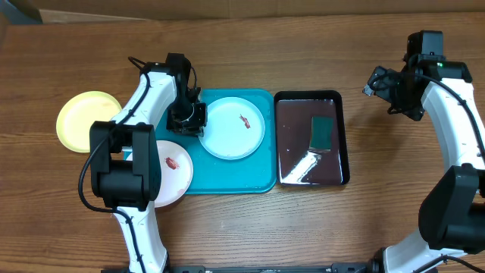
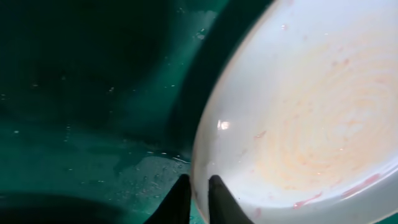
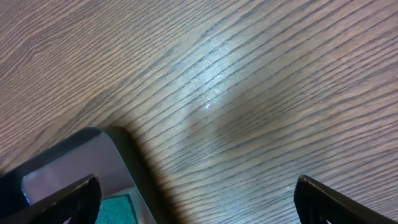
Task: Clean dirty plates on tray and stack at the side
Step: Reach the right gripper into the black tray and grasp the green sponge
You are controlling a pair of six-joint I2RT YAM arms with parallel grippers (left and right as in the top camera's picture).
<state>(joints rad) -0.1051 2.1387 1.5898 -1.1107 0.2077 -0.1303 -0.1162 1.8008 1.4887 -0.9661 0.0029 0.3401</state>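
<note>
Pinches the left rim of the pale blue plate (image 1: 236, 129) with the left end effector (image 1: 187, 117), plate lying flat in the tray (image 1: 227, 184), extending rightward from it. Holds the right end effector (image 3: 199, 202) spread wide, well apart over the tabletop (image 1: 303, 227). Probably calls for the nearer left arm.

A pale blue plate (image 1: 235, 127), marked by a small red smear near its middle, is seen in the upper right part of the turquoise tray (image 1: 227, 182). A white plate (image 1: 180, 182), also smeared red, is placed at the tray's lower left corner, overhanging the rim and partly hidden. A yellow-green plate (image 1: 83, 121) is set on the wood-grain tabletop (image 1: 303, 227), left of the tray.
</note>
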